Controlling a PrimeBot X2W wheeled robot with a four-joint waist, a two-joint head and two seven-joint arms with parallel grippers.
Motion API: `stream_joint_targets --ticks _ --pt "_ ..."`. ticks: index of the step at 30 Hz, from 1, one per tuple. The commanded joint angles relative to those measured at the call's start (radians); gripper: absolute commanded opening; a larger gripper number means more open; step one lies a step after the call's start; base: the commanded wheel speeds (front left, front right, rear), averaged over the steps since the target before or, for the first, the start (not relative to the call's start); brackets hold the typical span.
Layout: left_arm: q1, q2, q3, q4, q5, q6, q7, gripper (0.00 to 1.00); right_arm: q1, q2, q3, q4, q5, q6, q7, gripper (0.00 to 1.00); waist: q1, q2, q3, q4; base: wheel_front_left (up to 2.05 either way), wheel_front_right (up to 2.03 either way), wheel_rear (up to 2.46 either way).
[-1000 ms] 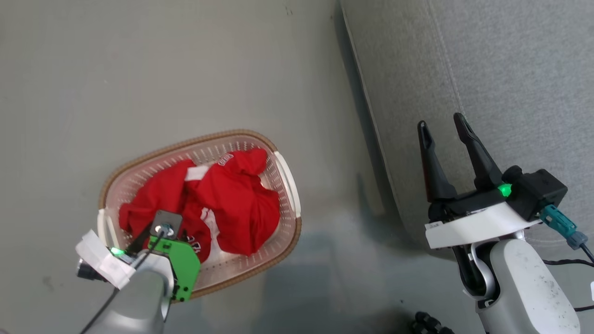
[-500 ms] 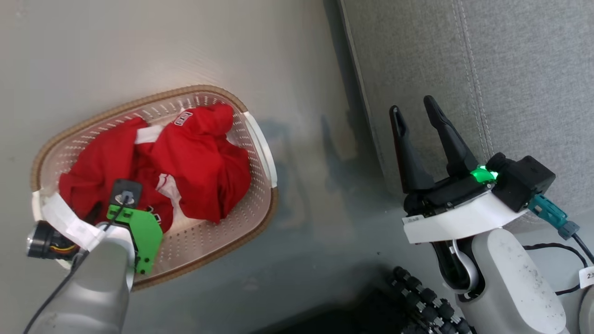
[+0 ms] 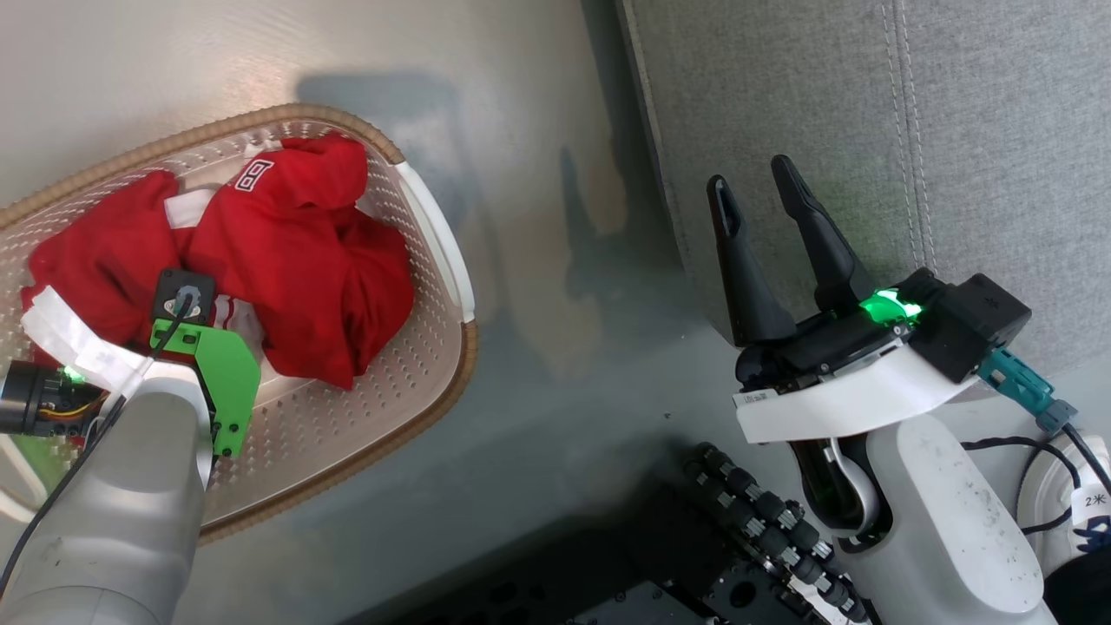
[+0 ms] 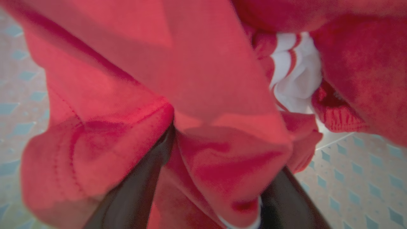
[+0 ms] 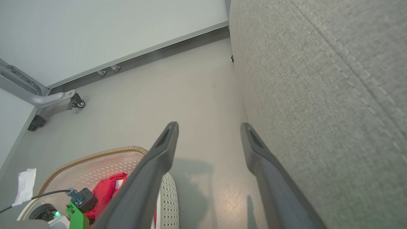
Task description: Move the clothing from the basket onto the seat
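We see the basket (image 3: pixel 438 252) on the grey floor (image 3: pixel 538 130), at the left side of the head view. The clothing (image 3: pixel 295 260) lies inside it. It is a crumpled red heap with bits of white trim. A small white patch with dark marks sits near the top of the heap, but it is too small for us to read.

The seat (image 3: pixel 998 130) is the big grey cushion on the right, with a stitched line running down it. The basket stands apart from the seat, with a strip of floor between them.

The left arm reaches down into the basket. A bright green part (image 3: pixel 221 373) on its wrist sits over the red heap. In the left wrist view, the left gripper (image 4: pixel 222 165) is pushed into the red cloth. Its two dark fingers (image 4: pixel 143 190) stand wide apart. A fold of red cloth lies between them and hangs over their tips. The basket's dotted bottom shows at both sides.

The right gripper (image 3: pixel 749 174) is by the edge of the seat. Its two dark fingers are wide apart, with nothing between them. In the right wrist view we see the floor through the gap, the seat at the right and the basket at the lower left.
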Motion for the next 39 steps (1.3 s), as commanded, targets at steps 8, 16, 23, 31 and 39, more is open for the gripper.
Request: stream_joint_targets --ticks 8,16,23,31,39 --pt "0.02 0.004 0.003 0.0 -0.029 0.008 0.006 0.0 -0.019 0.012 0.002 0.023 -0.001 0.0 -0.003 1.0 -0.0001 0.0 -0.009 -0.021 0.0 0.0 0.0" --pt "0.044 -0.029 0.003 0.0 -0.047 0.014 -0.042 0.0 -0.009 -0.005 -0.016 0.029 -0.021 0.0 -0.003 1.0 -0.0001 0.0 -0.093 0.009 0.0 0.0 0.0" --pt "0.104 -0.059 0.024 0.0 -0.094 -0.002 -0.121 0.0 0.014 -0.021 -0.021 0.047 -0.032 0.0 -0.003 1.0 -0.0001 0.0 -0.222 0.042 0.0 0.0 0.0" --pt "0.182 -0.094 0.034 -0.003 -0.128 -0.048 -0.297 0.0 0.062 -0.035 -0.017 0.077 -0.041 0.0 -0.003 1.0 -0.0001 0.0 -0.408 0.089 0.0 0.0 0.0" --pt "0.257 -0.11 0.038 -0.047 -0.154 -0.087 -0.394 0.0 0.126 -0.044 -0.008 0.107 -0.053 0.0 -0.003 1.0 -0.0001 0.0 -0.597 0.133 0.0 0.0 0.0"
